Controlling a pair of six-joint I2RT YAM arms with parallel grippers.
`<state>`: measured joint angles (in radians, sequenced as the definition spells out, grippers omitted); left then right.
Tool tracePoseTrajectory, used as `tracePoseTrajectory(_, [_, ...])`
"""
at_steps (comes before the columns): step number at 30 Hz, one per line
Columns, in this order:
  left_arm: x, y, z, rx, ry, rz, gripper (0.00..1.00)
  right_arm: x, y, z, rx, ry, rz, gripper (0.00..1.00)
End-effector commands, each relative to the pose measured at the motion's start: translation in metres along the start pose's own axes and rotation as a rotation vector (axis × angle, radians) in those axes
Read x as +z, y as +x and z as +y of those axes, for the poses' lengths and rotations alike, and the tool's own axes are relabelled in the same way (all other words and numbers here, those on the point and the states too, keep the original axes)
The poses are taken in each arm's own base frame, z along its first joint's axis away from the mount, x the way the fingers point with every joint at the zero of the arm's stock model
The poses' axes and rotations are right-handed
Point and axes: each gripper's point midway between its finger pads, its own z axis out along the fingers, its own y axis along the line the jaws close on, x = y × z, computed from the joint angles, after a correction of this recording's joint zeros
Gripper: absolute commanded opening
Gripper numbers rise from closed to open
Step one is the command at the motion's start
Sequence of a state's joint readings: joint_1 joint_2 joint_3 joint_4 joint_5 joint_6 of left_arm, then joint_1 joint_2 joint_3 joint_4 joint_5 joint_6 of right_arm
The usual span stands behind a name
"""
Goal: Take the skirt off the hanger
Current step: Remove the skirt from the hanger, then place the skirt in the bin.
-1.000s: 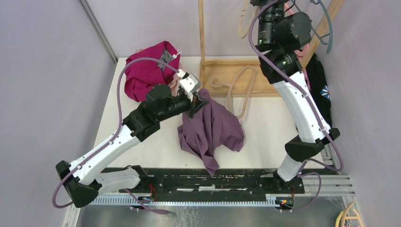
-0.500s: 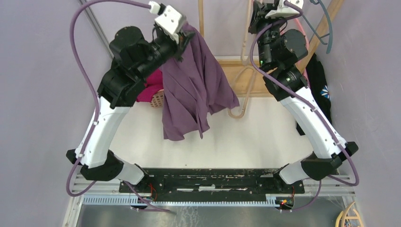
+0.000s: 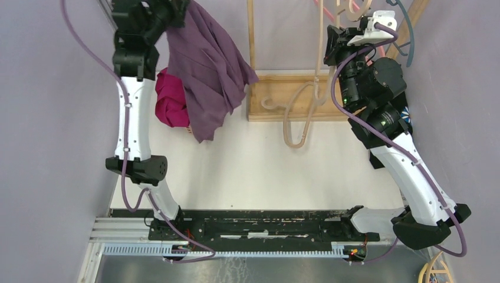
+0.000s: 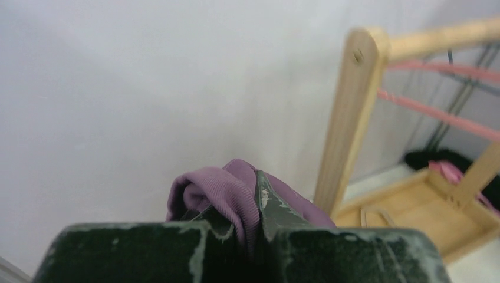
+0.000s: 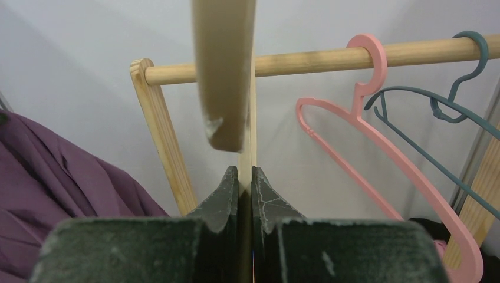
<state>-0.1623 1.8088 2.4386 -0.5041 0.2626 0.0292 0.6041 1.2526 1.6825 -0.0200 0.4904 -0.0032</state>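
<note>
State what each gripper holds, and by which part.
Left gripper: purple skirt, pinched at a bunched fold. Right gripper: shut on the beige hanger; which part cannot be told.

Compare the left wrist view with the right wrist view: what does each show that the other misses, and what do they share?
Only the left wrist view shows the left gripper shut on a fold of the purple skirt, and the rack's base tray. Only the right wrist view shows the right gripper shut on the beige hanger, and the pink hanger and teal hanger hooked over the rail. Both show the skirt, a wooden rack upright and the pink hanger's arms.
</note>
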Motion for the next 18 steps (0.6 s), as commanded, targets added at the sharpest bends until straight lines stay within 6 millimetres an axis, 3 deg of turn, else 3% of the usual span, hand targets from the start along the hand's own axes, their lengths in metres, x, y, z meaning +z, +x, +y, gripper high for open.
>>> tracePoseTrajectory(1, [-0.081, -0.184, 0.019, 0.008, 0.001, -0.572, 0.03, 0.0, -0.004, 0.001, 0.014, -0.006, -0.017, 0.01])
tracePoseTrajectory(4, [-0.096, -0.2, 0.046, 0.042, -0.074, -0.644, 0.03, 0.001, -0.003, 0.002, 0.014, -0.004, -0.016, 0.01])
tracePoseTrajectory(7, [-0.095, -0.193, 0.073, 0.103, -0.175, -0.627, 0.03, 0.002, -0.001, 0.002, 0.009, -0.004, -0.012, 0.01])
tracePoseTrajectory(13, [-0.066, -0.12, 0.11, 0.154, -0.282, -0.398, 0.03, 0.001, 0.002, -0.001, -0.016, 0.002, -0.001, 0.01])
tracePoseTrajectory(18, [-0.046, -0.062, 0.11, 0.095, -0.231, -0.28, 0.03, 0.002, 0.01, 0.0, -0.022, 0.003, 0.012, 0.01])
